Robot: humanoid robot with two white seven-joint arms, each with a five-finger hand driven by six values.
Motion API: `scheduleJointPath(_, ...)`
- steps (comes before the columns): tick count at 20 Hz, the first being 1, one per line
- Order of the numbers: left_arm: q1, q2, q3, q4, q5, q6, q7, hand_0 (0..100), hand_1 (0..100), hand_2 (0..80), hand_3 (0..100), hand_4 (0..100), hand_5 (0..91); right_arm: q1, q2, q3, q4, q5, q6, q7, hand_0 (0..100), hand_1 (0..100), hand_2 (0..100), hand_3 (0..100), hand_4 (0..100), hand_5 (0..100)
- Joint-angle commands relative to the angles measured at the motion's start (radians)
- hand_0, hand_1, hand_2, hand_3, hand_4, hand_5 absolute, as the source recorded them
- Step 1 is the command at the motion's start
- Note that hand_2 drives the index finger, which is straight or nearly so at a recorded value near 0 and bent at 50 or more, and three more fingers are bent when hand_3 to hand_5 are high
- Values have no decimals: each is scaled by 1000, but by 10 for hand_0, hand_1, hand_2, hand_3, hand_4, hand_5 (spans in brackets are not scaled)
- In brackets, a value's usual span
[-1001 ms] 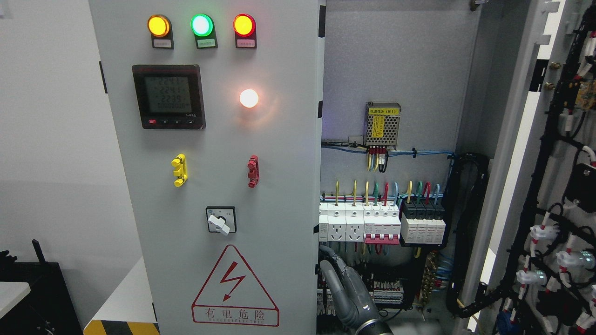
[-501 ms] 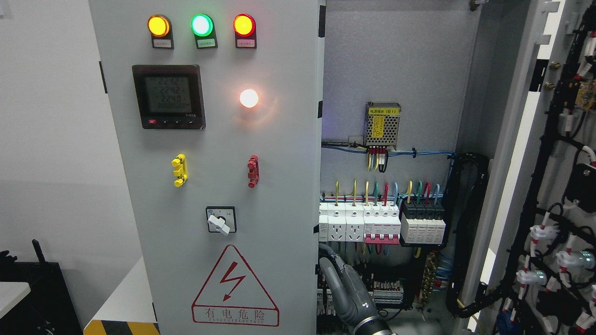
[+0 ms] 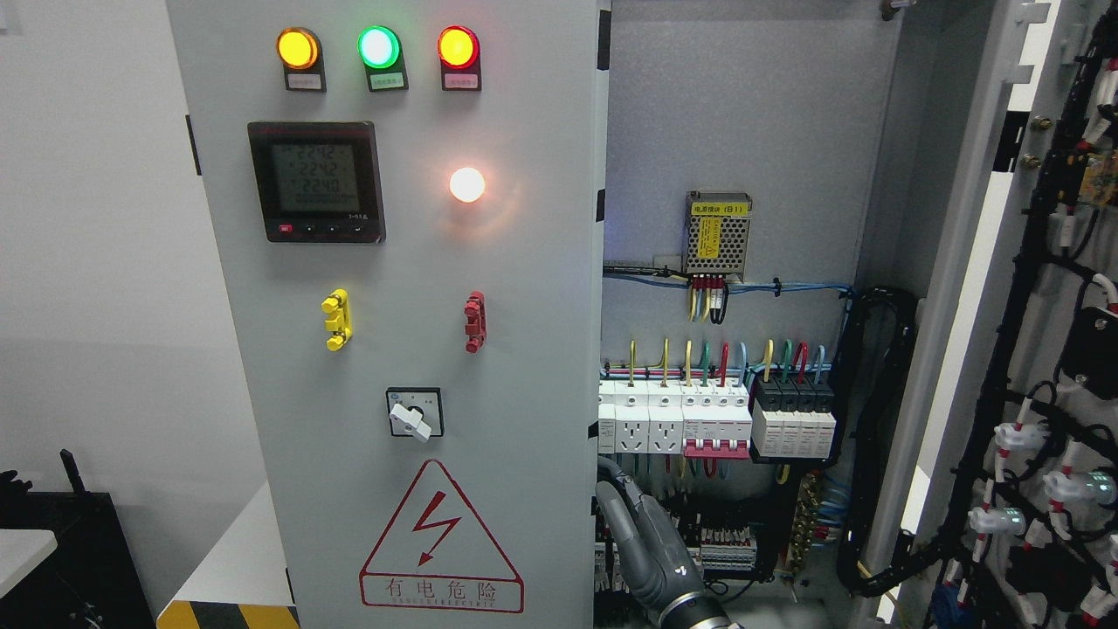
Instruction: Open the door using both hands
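You are looking at a door (image 3: 489, 349) of painted sheet metal, light grey, smooth and faintly satin, catching a soft glow round the white lamp (image 3: 467, 184). The three pilot lights (image 3: 378, 47) have glossy translucent plastic lenses. The meter (image 3: 316, 182) is black plastic with a shiny screen. The yellow clip (image 3: 336, 320) and red clip (image 3: 474, 321) look like moulded plastic. The back panel (image 3: 742, 114) inside has a finer, speckled matt finish. The power supply (image 3: 718, 232) wears perforated bare metal. The breakers (image 3: 716, 424) are smooth white and black plastic. The robot hand (image 3: 651, 550) has a dark grey, slightly glossy shell.
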Motion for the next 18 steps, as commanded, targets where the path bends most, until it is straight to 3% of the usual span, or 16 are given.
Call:
scheduleJointPath(1, 0, -26, 0, 0, 0, 1, 1, 120, 389, 0, 0, 0, 0, -1, 6, 2, 1, 16, 0, 0, 500, 0, 0, 0, 0, 0)
scheduleJointPath(18, 0, -26, 0, 0, 0, 0, 1, 120, 389, 0, 0, 0, 0, -7, 5, -3, 4, -12, -1, 3, 505, 0, 0, 80, 35, 27)
